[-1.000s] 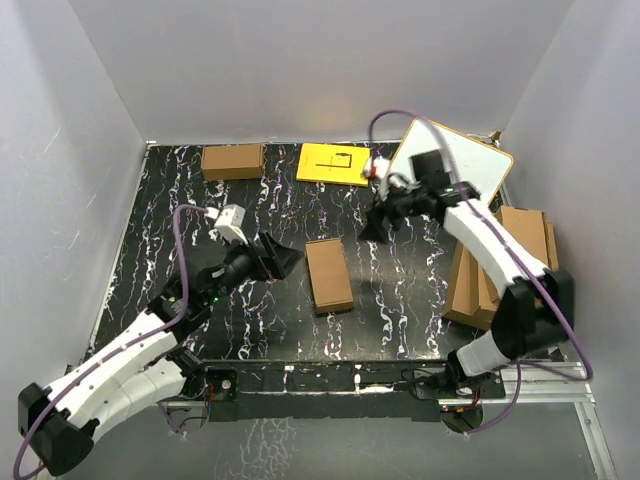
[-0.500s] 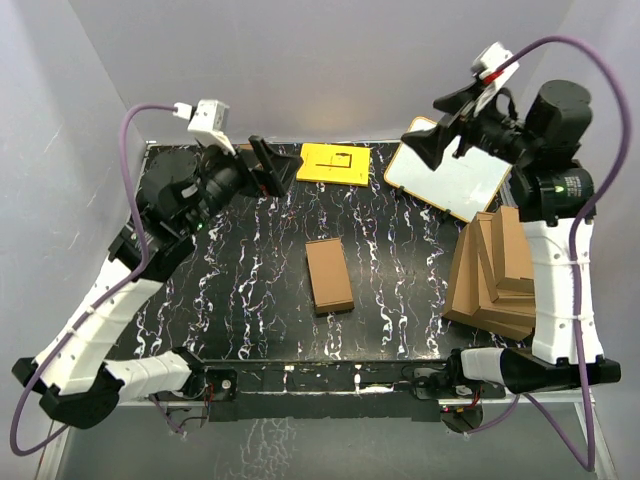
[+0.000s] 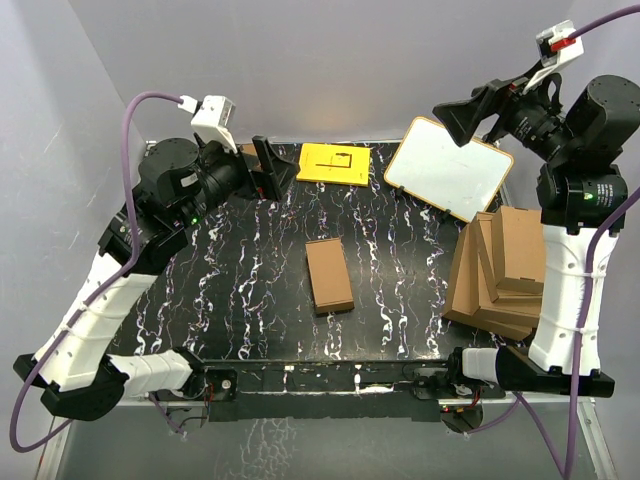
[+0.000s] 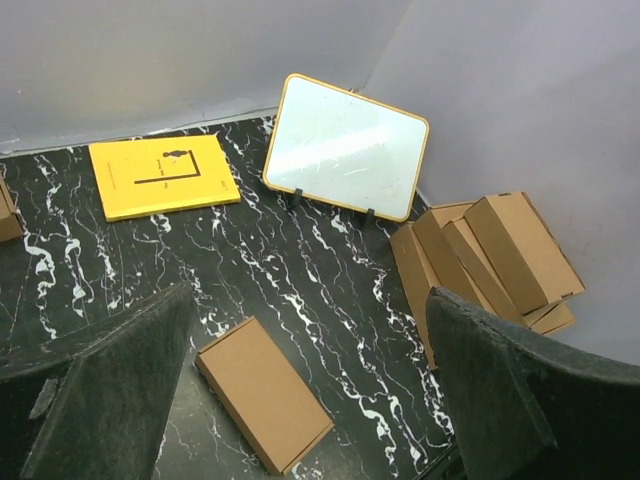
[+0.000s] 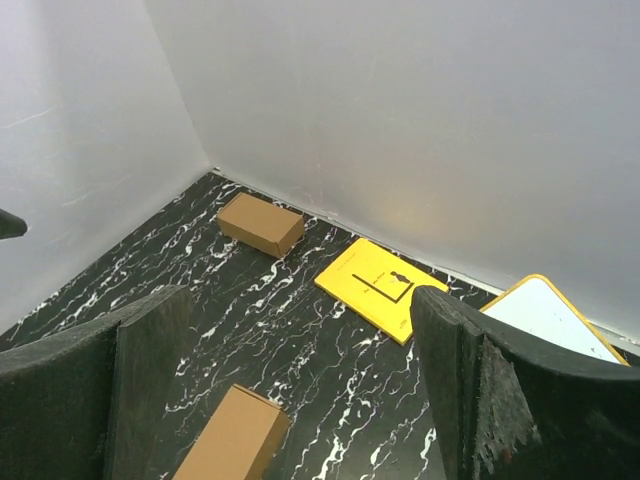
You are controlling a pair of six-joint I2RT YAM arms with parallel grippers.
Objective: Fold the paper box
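The paper box (image 3: 329, 275), a flat oblong brown carton, lies closed on the black marbled table (image 3: 400, 300) near the middle. It also shows in the left wrist view (image 4: 262, 392) and the right wrist view (image 5: 232, 440). My left gripper (image 3: 272, 168) is open and empty, held high over the back left of the table; in its own view (image 4: 310, 330) the jaws stand wide apart. My right gripper (image 3: 468, 112) is open and empty, held high over the back right; its own view (image 5: 300, 310) shows wide jaws too.
A smaller brown carton (image 5: 260, 223) sits at the back left. A yellow sheet (image 3: 335, 163) lies at the back centre. A white board (image 3: 450, 170) leans at the back right. A pile of larger cardboard sheets (image 3: 500, 265) stands along the right edge.
Both arms have risen from low over the table to high above it, the grippers swinging towards the back corners. The paper box has not moved.
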